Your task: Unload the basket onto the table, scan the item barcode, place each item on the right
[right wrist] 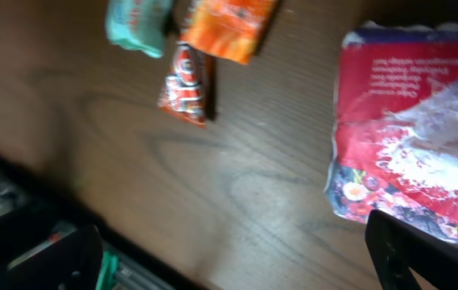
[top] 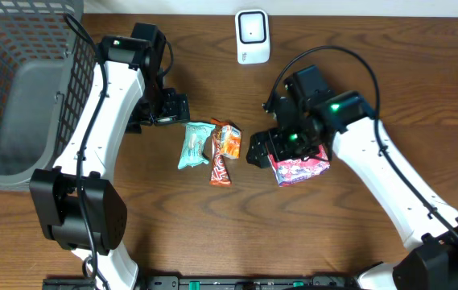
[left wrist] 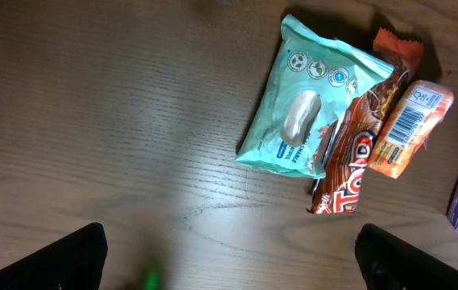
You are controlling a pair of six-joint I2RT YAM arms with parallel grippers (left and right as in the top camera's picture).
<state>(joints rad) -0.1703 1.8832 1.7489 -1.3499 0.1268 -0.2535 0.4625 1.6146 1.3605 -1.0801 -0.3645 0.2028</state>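
item 1: wooden table (top: pixel 212 234), bearing all below.
item 2: white scanner (top: pixel 252 36), at the far edge, well apart from the packets.
item 3: plastic basket (top: pixel 3 64), at the left side.
item 4: teal packet (top: pixel 195 145), at the table centre, lying flat.
item 5: brown-red bar wrapper (top: pixel 220 165), touching the teal packet's right edge.
item 6: orange packet (top: pixel 229 141), against the bar's upper end; printed barcode faces up in the left wrist view.
item 7: red-pink bag (top: pixel 301 171), right of the cluster and apart from it, partly under the right arm.
item 8: left gripper (top: pixel 176 109), jaws spread wide, empty, just left of the teal packet.
item 9: right gripper (top: pixel 254 151), jaws spread wide, empty, between the orange packet and the bag.
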